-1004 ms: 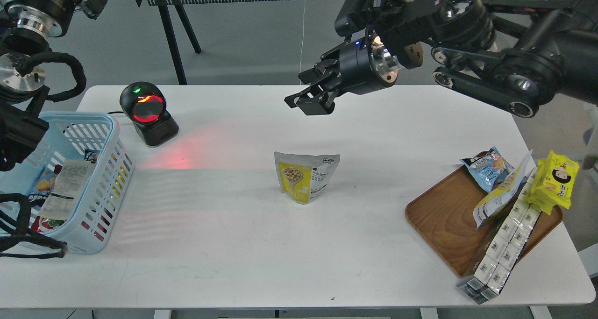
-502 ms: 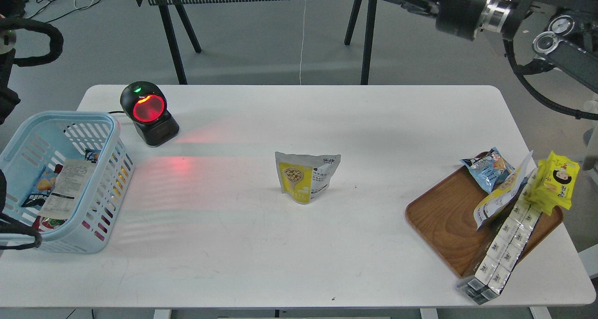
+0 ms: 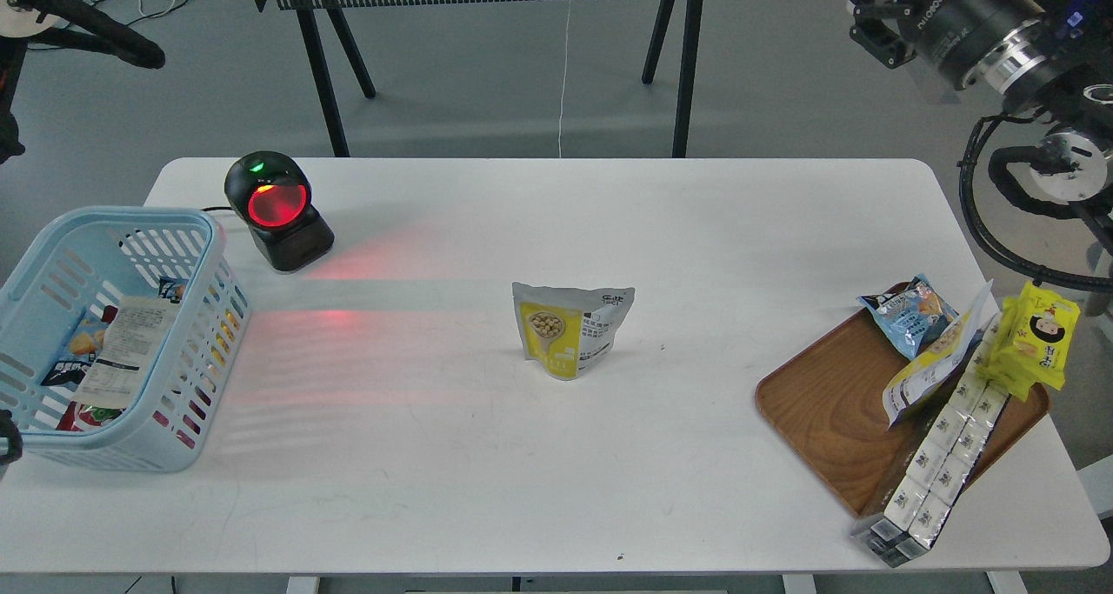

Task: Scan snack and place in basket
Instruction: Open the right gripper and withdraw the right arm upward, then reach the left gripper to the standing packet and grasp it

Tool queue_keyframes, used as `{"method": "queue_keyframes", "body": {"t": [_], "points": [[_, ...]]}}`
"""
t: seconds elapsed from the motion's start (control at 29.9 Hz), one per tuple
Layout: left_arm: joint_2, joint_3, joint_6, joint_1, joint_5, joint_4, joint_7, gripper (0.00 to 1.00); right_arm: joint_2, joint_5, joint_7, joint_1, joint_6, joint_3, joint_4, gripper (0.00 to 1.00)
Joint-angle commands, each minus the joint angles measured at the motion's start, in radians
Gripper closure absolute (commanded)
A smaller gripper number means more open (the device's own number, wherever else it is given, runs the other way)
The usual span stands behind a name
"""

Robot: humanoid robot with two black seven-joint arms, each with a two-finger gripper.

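Observation:
The snack [image 3: 569, 329], a pouch with a yellow lower part and a round picture of beige balls, stands upright on the white table [image 3: 556, 455] near its middle, touched by nothing. The light blue basket [image 3: 207, 229] sits at the table's left edge with a few packets inside. My right gripper [image 3: 869, 11] is high at the top right, far above and beyond the table; its two dark fingers stand apart and hold nothing. Only a bit of my left arm [image 3: 83, 33] shows at the top left; its gripper is out of view.
A black scanner [image 3: 276, 211] with a glowing red window stands at the back left and casts red light on the table. A brown wooden tray [image 3: 826, 403] at the right holds a blue packet [image 3: 909, 311], a yellow cartoon-face pack [image 3: 1035, 337] and a long box row.
My right arm has pulled back from above the table's middle to the top right corner. My left arm has withdrawn up and out at the left. The snack has not moved.

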Motion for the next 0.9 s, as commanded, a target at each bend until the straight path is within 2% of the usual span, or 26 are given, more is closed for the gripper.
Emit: {"method": "queue_keyframes", "body": {"t": [0.0, 0.1, 0.3, 0.43, 0.57, 0.7, 0.87], "points": [[-0.007, 0.005, 0.000, 0.013, 0.243, -0.183, 0.010, 0.01, 0.021, 0.224, 0.000, -0.010, 0.016, 0.002, -0.081, 0.01], [0.002, 0.102, 0.000, 0.016, 0.420, -0.311, -0.001, 0.01, 0.076, 0.323, 0.000, -0.005, 0.019, 0.017, -0.155, 0.01], [0.005, 0.264, 0.000, 0.041, 0.595, -0.460, 0.001, 0.01, 0.079, 0.381, 0.000, -0.045, 0.027, 0.172, -0.169, 0.01], [-0.019, 0.353, 0.000, 0.070, 0.735, -0.529, -0.002, 0.01, 0.105, 0.381, -0.050, -0.103, 0.037, 0.342, -0.187, 0.01], [-0.077, 0.419, 0.000, 0.102, 0.866, -0.545, -0.002, 0.01, 0.165, 0.383, -0.081, -0.160, 0.070, 0.425, -0.179, 0.01], [-0.117, 0.474, 0.000, 0.109, 1.009, -0.537, -0.007, 0.01, 0.176, 0.383, -0.082, -0.244, 0.070, 0.465, -0.178, 0.00], [-0.123, 0.558, 0.000, 0.110, 1.136, -0.530, -0.041, 0.01, 0.216, 0.381, -0.071, -0.280, 0.070, 0.471, -0.186, 0.00]]}}
